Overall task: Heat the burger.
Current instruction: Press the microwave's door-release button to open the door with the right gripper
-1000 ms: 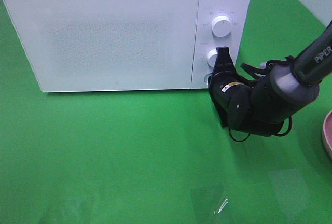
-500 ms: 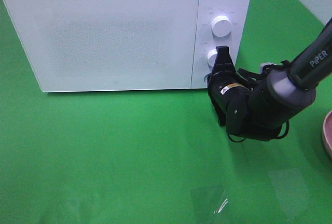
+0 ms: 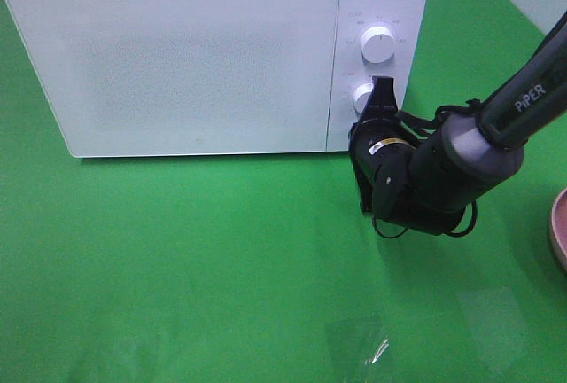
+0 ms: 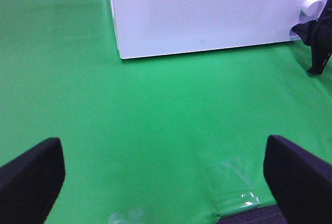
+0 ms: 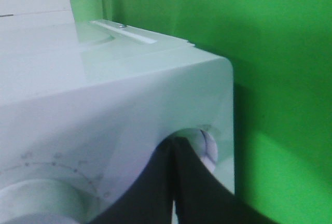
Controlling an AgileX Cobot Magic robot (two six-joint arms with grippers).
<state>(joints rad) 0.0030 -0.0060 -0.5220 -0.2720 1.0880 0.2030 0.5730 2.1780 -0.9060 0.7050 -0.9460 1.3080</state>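
Note:
The burger is out of view. The white microwave (image 3: 195, 55) stands at the back with its door closed; it also shows in the left wrist view (image 4: 207, 11) and the right wrist view (image 5: 104, 94). My right gripper (image 3: 358, 133) is shut, and its joined tips (image 5: 174, 146) press against the round button (image 5: 208, 150) at the bottom of the control panel, below the two knobs (image 3: 378, 43). My left gripper (image 4: 163, 149) is open and empty, well above the green cloth in front of the microwave.
The edge of a pink plate (image 3: 560, 228) shows at the right border. A clear plastic patch (image 3: 359, 343) lies on the green cloth near the front, and it also shows in the left wrist view (image 4: 233, 175). The table's front edge (image 4: 249, 216) lies just beyond it.
My right gripper has stayed at the microwave's control panel, and still covers the lower button. The microwave door has stayed closed.

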